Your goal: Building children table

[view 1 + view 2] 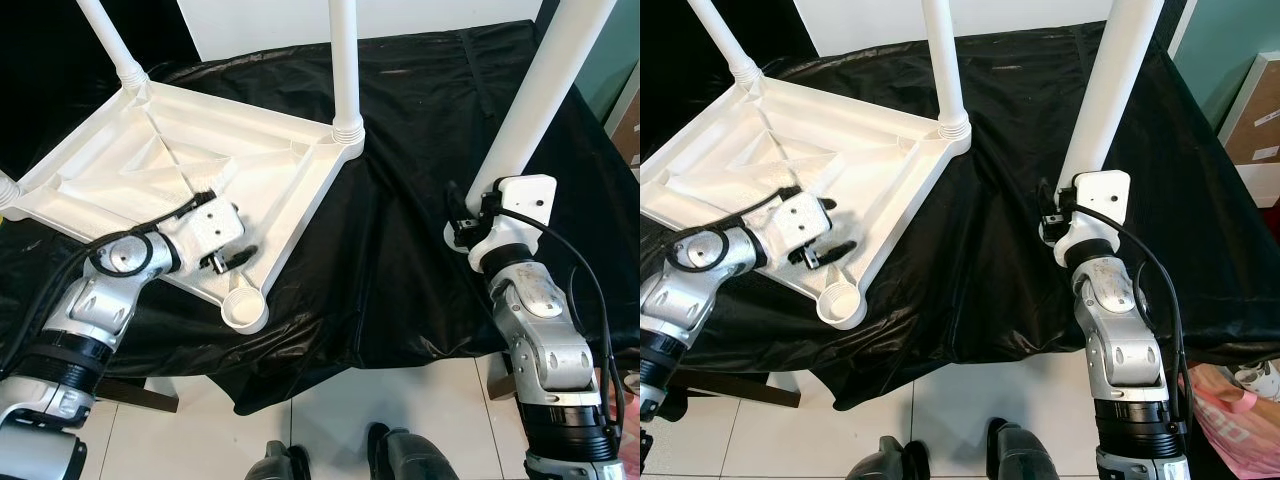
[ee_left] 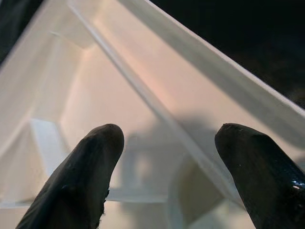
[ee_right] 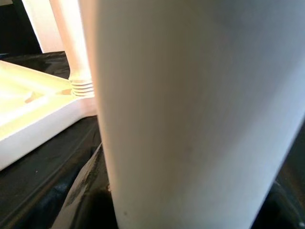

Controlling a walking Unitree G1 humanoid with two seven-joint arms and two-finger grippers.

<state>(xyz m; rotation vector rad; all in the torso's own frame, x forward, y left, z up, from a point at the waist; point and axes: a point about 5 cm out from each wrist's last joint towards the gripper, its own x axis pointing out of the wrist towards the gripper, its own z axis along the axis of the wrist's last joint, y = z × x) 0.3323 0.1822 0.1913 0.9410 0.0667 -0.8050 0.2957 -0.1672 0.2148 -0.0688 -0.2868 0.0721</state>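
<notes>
We have the upturned tabletop (image 1: 190, 160) on black sheeting (image 1: 400, 200).
Left end effector (image 1: 232, 258) open over its underside; right end effector (image 1: 468, 222) clamps loose leg (image 1: 530, 110).

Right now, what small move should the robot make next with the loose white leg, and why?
Probably carry the loose leg, held upright by the right end effector, toward the empty corner socket of the upturned tabletop. The other corners in view already hold legs, and the left end effector moves open above the tabletop beside that socket.
</notes>
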